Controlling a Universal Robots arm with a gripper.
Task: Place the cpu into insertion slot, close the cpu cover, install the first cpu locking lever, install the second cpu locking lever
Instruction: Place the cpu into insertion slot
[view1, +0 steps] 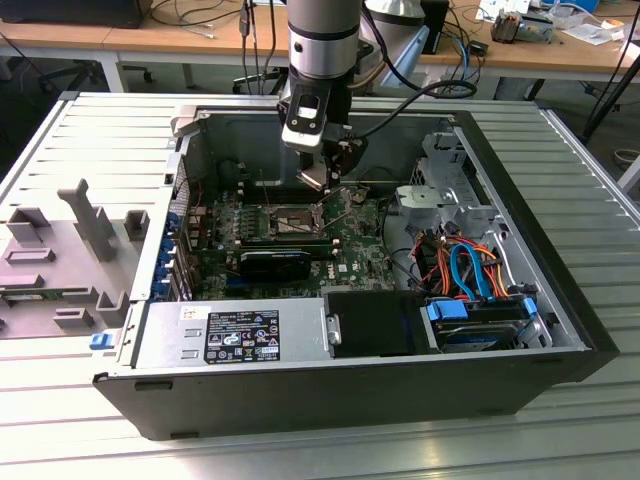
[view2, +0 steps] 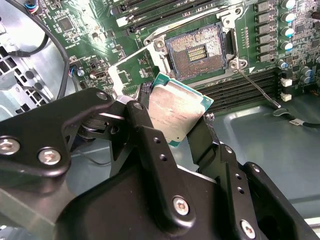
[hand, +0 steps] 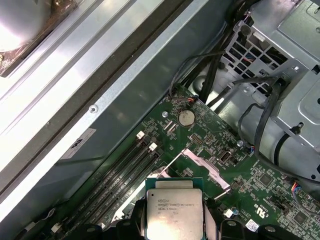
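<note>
The cpu (view2: 176, 111), a small square chip with a silver-grey top, is tilted and pinched by its edges in my gripper (view2: 175, 119), which is shut on it. In the first wrist view the cpu (hand: 174, 212) sits between the black fingers (hand: 136, 220). The insertion slot (view2: 197, 52) lies open and dark on the green motherboard, a short way off from the chip. The cpu cover (view2: 131, 75) stands raised on its hinge beside the slot. A thin locking lever (view2: 256, 88) sticks out, unlatched. In the exterior view my gripper (view1: 322, 185) hangs just above the slot (view1: 285, 222).
The open computer case (view1: 560, 300) walls in the board. A metal drive cage (view1: 445, 185), a bundle of coloured cables (view1: 468, 268) and a blue-framed drive (view1: 480, 322) fill the exterior view's right. A power supply (view1: 240, 335) and a black card (view1: 275, 262) lie nearer. Memory slots (view2: 240, 88) border the socket.
</note>
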